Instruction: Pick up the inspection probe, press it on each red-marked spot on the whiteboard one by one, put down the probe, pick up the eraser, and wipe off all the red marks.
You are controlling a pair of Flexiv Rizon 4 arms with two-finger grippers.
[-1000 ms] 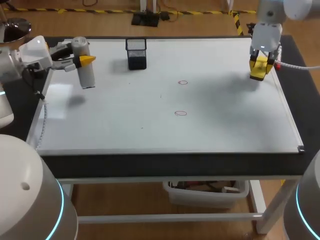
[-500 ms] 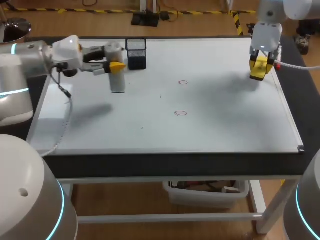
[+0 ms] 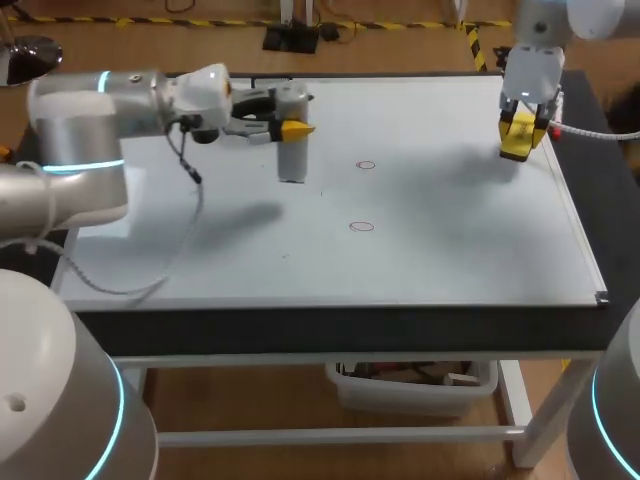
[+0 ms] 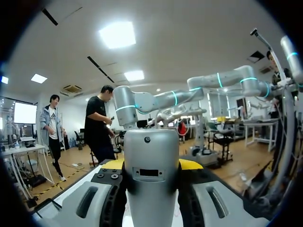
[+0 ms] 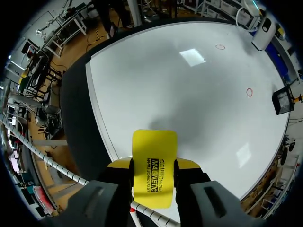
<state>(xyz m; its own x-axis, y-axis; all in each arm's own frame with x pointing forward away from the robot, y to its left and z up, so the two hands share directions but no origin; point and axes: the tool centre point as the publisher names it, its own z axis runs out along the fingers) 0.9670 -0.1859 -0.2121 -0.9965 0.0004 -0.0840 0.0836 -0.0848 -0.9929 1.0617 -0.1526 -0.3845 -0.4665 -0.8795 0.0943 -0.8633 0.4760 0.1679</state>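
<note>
My left gripper [image 3: 286,128] is shut on the inspection probe [image 3: 291,158], a grey-white cylinder that hangs upright above the whiteboard [image 3: 450,250], left of the far red mark [image 3: 366,165]. A second red mark [image 3: 361,227] lies nearer the front. The left wrist view shows the probe [image 4: 151,175] clamped between the yellow tips of that gripper [image 4: 151,165]. My right gripper [image 3: 520,130] hovers at the board's far right corner, shut on the yellow eraser [image 3: 514,145]. In the right wrist view the eraser [image 5: 154,165] sticks out ahead of the gripper [image 5: 154,163], with both red marks [image 5: 220,47] [image 5: 249,92] far across the board.
A black mesh holder [image 5: 283,100] stands at the board's far edge; in the head view my left gripper mostly hides it. A raised frame [image 3: 583,240] runs round the whiteboard.
My left arm has swung right with the probe, from the board's left edge past the black holder toward the red marks. The right arm has stayed still.
</note>
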